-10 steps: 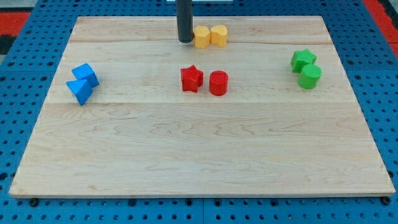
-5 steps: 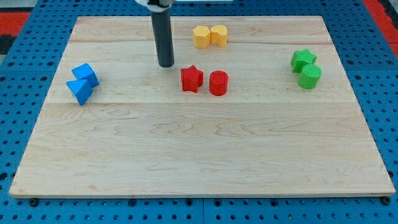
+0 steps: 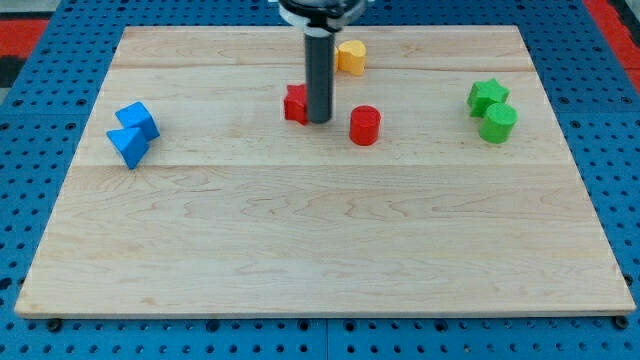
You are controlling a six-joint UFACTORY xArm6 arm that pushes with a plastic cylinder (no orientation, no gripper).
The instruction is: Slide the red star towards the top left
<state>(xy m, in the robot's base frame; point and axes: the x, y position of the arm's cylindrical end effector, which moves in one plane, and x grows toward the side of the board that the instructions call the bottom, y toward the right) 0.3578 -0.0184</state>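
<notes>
My tip point(image 3: 319, 120) sits touching the red star point(image 3: 295, 104), on the star's right and slightly near side. No gripper on this rig, just the rod, holding nothing.

Star is centre-far on the worktop point(image 3: 320, 250), mostly visible left of the rod, right part hidden behind it. Key relation: star lies left and a bit far from the tip, so the push line points roughly at the far-left corner. Looks decently lined up for the task; a more near-side contact would add far-ward travel.

Red cylinder point(image 3: 365, 126) is right of the tip, apart. A yellow block point(image 3: 350, 55) sits far-right of the rod, well clear of the path. Far-left path looks unobstructed.
</notes>
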